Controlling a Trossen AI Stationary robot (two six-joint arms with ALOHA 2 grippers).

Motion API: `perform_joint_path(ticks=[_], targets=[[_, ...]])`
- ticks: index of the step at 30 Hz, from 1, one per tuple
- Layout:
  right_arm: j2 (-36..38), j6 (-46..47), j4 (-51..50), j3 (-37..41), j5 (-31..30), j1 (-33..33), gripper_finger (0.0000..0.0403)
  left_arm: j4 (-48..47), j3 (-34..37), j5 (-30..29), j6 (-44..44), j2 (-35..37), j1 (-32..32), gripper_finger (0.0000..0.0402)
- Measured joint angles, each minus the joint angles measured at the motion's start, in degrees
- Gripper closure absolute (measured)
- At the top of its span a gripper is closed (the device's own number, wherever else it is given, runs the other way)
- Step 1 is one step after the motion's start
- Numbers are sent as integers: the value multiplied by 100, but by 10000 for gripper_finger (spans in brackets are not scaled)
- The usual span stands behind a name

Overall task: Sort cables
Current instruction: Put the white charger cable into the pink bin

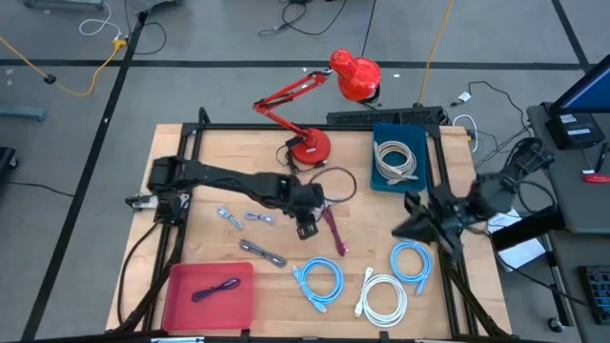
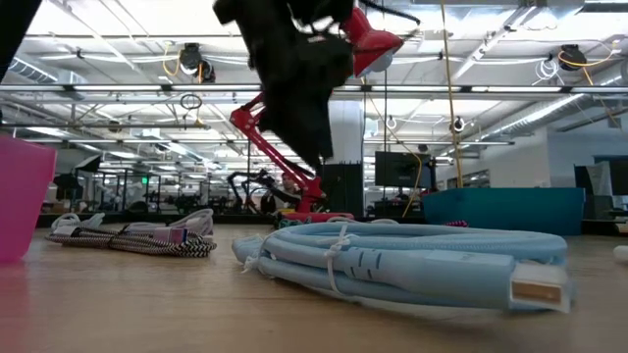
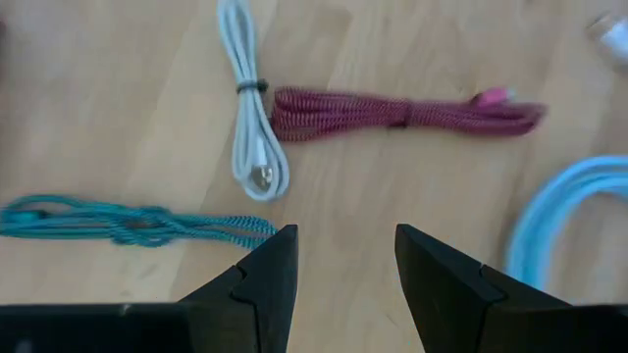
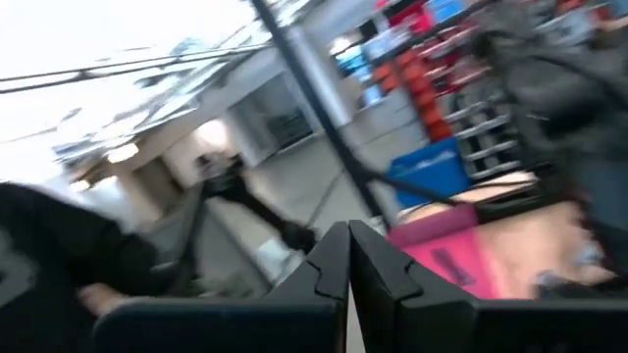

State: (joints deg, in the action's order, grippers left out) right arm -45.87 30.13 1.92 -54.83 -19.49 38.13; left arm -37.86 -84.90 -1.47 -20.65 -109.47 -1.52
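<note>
- left end effector (image 1: 306,229) over mid table, fingers (image 3: 265,279) parted partway, empty, nothing between them
- just ahead of it in the wrist view: white short cable (image 3: 250,118), maroon braided cable (image 3: 392,113) lying crosswise and touching the white one near its tie, teal braided cable (image 3: 128,226) off to one side, close to one finger
- light-blue coil (image 3: 569,216) edges in on the other side of the end effector, near
- high view: maroon cable (image 1: 334,229) right beside the end effector; small grey bundles (image 1: 262,252) a bit further out toward the arm's base
- further out: light-blue coils (image 1: 317,283) and (image 1: 410,260), white coil (image 1: 383,297) near the front edge; beige coil in the blue bin (image 1: 381,181); one purple cable in the pink bin (image 1: 181,300)
- right end effector (image 4: 348,257) moving at the table's right side, pinched closed, empty
- risk: white and maroon touch, so a descent there could pinch both and mix the sort
- risk: teal sits close to a finger, so a slightly off drop could snag or drag it
- risk: braided bundles are floppy, so a grab at an end could let one unravel or slip out during the carry
- red lamp (image 1: 355,76) behind the end effector, could be clipped on a high swing
</note>
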Motion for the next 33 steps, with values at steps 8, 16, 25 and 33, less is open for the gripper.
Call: perform_joint_path(ticks=[8, 16, 25, 33], targets=[[-303, -659, -72, -83, -1113, 1167, 403, 211, -742, -738, -4, -539, -48, 227], [-834, -2229, -88, -899, -2385, 1781, 403, -609, -1999, -897, 23, -1357, 384, 227], [-1091, -2974, 16, -1343, -2390, 2014, 392, -963, -2258, -275, -90, -1990, 675, 227], [-1186, -2901, 2, -1318, -2393, 2068, 322, -607, -2268, -408, -88, -2035, 675, 227]])
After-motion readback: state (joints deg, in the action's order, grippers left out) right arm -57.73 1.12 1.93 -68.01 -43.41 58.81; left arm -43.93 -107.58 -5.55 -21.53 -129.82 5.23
